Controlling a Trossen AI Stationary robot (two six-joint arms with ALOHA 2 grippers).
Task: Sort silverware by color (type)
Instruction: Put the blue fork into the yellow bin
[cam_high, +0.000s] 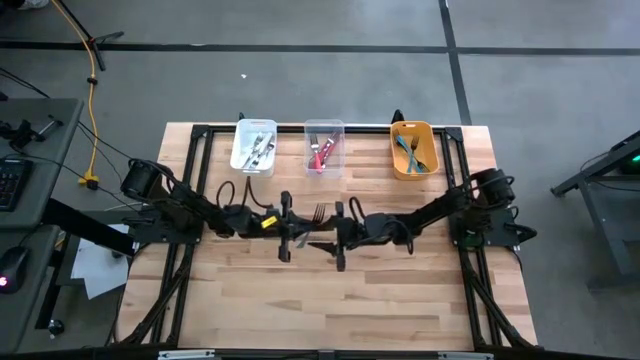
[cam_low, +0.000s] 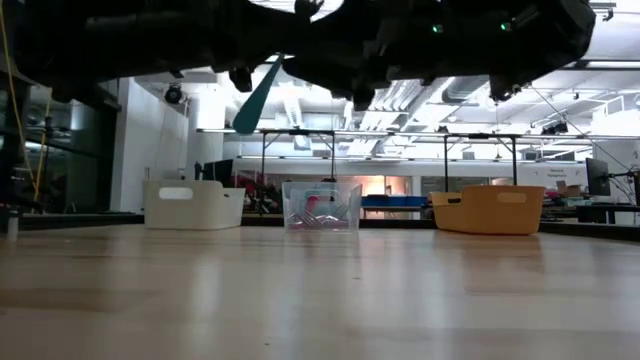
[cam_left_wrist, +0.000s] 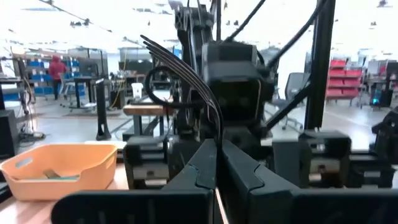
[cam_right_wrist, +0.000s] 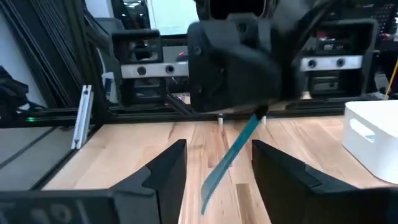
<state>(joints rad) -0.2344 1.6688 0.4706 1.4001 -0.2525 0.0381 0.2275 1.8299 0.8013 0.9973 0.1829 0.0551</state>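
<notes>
Left claw (cam_high: 290, 222) clamps teal fork (cam_right_wrist: 227, 158); right claw (cam_high: 337, 232) agape | wooden table (cam_high: 400, 300)

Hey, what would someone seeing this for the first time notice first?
Probably the two grippers meeting mid-table: the left gripper, shut, holds a teal-handled fork in the air, and the right gripper faces it, jaws open. Behind them, a white bin, clear bin and orange bin line the far edge.

Both arms reached inward and met mid-bench, wrists facing each other. The left end effector (cam_high: 287, 222), at nine o'clock, was clamped shut. The right end effector (cam_right_wrist: 217, 163), at three o'clock, stood with its fingers parted.
</notes>
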